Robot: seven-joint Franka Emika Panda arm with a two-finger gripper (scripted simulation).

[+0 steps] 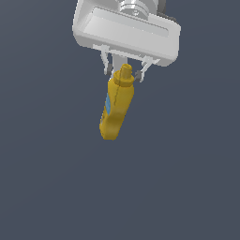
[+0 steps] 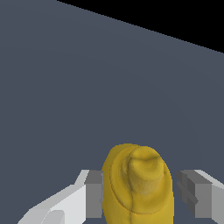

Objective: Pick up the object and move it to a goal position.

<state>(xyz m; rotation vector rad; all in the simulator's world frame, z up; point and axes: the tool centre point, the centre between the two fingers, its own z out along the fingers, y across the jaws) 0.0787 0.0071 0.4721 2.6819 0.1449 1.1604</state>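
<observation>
The object is a mustard-yellow squeeze bottle (image 1: 117,110) with a narrow nozzle cap and a blue label patch on its side. It stands slightly tilted, nozzle toward the gripper. My gripper (image 1: 123,73) is directly over it, with one finger on each side of the cap end. In the wrist view the bottle's top (image 2: 138,183) fills the space between the fingers. One grey pad (image 2: 94,194) sits at the bottle's edge, and the other pad (image 2: 192,197) stands a small gap away. The jaws are spread wider than the bottle.
A plain dark grey floor (image 1: 187,187) surrounds the bottle in the exterior view. No other objects or goal marker show. The floor's far edge (image 2: 144,29) meets black background in the wrist view.
</observation>
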